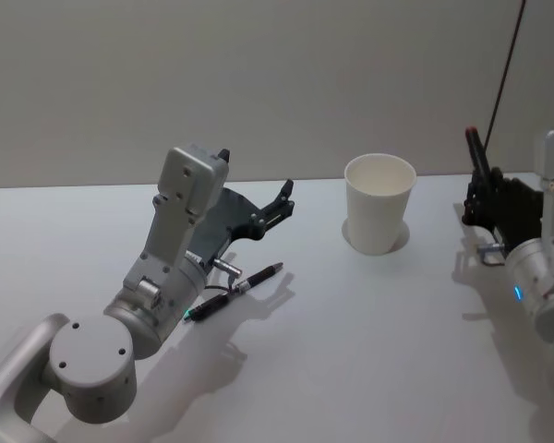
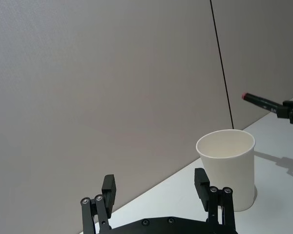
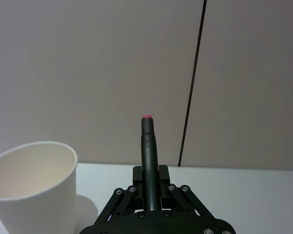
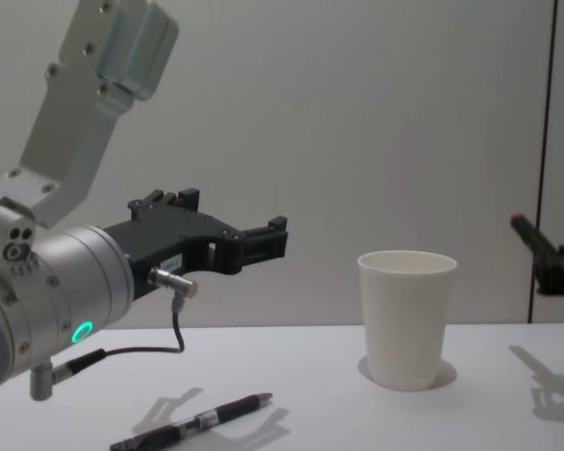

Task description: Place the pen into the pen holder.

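I'm seeing the right gripper (image 3: pixel 149 181) clamping a dark red-tipped pen (image 3: pixel 147 146) upright, with the pen holder (image 3: pixel 31 187) standing near it. The left gripper (image 2: pixel 155 184) is hovering with fingers spread. Below it a second pen (image 1: pixel 235 291) is lying, its pale label unreadable.

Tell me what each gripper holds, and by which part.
The right gripper clamps a dark pen by its barrel, the red-tipped end sticking out free. The left gripper is open and holds nothing; a second pen lies on the table near it.
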Motion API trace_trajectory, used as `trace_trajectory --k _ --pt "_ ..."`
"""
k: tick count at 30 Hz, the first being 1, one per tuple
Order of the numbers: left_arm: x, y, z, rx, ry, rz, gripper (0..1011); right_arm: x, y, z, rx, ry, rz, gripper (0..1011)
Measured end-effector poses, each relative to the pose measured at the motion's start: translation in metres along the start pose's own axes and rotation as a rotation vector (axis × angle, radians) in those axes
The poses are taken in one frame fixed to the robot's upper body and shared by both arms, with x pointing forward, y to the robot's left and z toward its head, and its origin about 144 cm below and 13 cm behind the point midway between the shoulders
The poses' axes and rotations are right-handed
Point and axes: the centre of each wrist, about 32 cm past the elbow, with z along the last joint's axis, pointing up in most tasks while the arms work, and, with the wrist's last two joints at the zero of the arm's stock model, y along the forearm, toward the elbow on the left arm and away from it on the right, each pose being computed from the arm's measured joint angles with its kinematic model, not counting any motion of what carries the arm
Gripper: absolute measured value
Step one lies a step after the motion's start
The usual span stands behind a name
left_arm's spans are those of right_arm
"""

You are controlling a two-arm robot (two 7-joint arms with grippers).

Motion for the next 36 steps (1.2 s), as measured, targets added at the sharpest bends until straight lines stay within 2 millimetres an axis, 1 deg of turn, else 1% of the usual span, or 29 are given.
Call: trace_trajectory --k 8,14,22,23,29,36 --pt "0.000 0.000 0.000 0.000 0.000 0.000 1001 0.004 -0.001 0.010 0.130 -0.048 0.025 175" --pt "0.000 0.000 0.000 0.000 0.000 0.000 1001 0.007 0.003 0.020 0.236 -0.096 0.065 175" --pt "0.000 0.000 0.000 0.000 0.000 0.000 1001 0.005 0.018 0.029 0.319 -0.165 0.140 175" --pt "0.000 0.000 0.000 0.000 0.000 0.000 1001 0.003 0.024 0.030 0.331 -0.183 0.159 175" --pt "0.000 0.000 0.000 0.000 0.000 0.000 1001 -0.001 0.033 0.031 0.342 -0.214 0.197 175" --pt "0.000 0.000 0.000 0.000 0.000 0.000 1001 -0.011 0.049 0.027 0.338 -0.252 0.248 175"
